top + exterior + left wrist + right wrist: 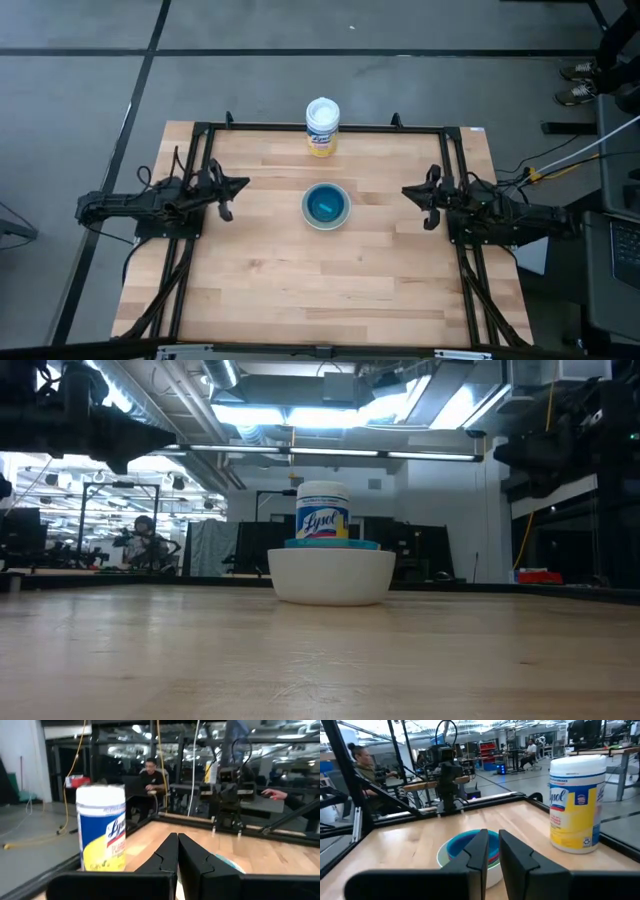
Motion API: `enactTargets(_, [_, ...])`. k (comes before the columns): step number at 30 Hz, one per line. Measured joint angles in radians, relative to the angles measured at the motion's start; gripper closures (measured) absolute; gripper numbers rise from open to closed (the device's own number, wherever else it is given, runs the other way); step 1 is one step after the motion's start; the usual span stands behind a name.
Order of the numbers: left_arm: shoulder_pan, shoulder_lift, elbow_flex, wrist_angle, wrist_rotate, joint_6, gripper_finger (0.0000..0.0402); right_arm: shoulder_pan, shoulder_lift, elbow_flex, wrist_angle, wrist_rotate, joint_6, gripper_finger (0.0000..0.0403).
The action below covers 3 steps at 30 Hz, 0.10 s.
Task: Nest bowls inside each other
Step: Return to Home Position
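Note:
The bowls [326,205] stand nested in one stack at the table's middle, resting on the bottom of the white outer bowl [332,575]. Coloured bowls sit inside it, and the innermost one looks blue-teal [469,846]. My left gripper [243,185] hovers shut near the table's left edge, pointing level toward the stack and well apart from it; its fingers [170,851] meet. My right gripper [406,190] hovers near the right edge, also pointing level at the stack. A narrow gap shows between its fingers [481,845], with nothing in it.
A white canister with a yellow label [322,127] stands upright behind the stack, near the table's far edge. A black frame rail [330,128] runs around the tabletop. Bare wood lies in front of the stack. People sit at desks in the room beyond.

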Motion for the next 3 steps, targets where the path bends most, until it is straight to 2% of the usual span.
enactTargets(3, [0.000,0.000,0.000,0.048,0.028,0.030,0.0399,0.014,0.000,0.000,0.008,0.037,0.021,0.0356])
